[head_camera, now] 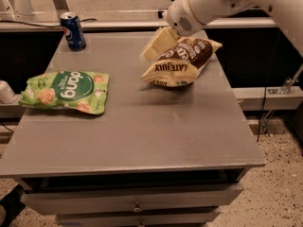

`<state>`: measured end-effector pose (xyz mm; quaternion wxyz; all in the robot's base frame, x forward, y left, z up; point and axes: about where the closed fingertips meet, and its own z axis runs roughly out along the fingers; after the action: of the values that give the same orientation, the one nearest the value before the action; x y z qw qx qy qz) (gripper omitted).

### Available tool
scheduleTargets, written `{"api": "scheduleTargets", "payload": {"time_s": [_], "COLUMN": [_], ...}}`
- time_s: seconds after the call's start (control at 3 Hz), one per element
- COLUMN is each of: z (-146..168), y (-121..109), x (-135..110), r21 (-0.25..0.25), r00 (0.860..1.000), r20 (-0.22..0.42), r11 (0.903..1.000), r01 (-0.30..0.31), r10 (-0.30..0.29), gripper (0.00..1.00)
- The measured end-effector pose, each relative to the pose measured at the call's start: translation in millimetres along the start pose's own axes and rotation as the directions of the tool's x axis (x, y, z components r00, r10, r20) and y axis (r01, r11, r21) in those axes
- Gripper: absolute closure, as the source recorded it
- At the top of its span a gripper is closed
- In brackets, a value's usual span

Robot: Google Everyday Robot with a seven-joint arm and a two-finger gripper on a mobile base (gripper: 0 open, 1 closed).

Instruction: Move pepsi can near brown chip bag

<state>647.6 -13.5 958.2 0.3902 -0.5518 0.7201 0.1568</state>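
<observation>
The pepsi can stands upright at the far left corner of the grey table. The brown chip bag lies crinkled at the far right, with a cream-yellow end and dark lettering facing me. My gripper, cream-coloured on a white arm, hangs above the table just at the bag's upper left edge. It is well to the right of the can and holds nothing that I can see.
A light-green "dang" bag lies on the table's left side. A white object sits off the left edge. The table has drawers below its front edge. A rail runs behind the table.
</observation>
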Motion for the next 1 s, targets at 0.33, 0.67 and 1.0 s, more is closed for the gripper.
{"api": "scheduleTargets", "payload": {"time_s": [0.33,0.67,1.0], "z": [39,72,107], "y": [-27,-51,-64], "x": [-22,-46,-69], "r21": [-0.002,-0.007,-0.025], "r00": [0.991,0.974,0.963], "r20": [0.124,0.208,0.248], "r11": [0.9984,0.9957,0.9946], "r01": [-0.056,-0.093,-0.101], "r10": [0.056,0.092,0.104], "gripper": [0.0,0.0,0.0]}}
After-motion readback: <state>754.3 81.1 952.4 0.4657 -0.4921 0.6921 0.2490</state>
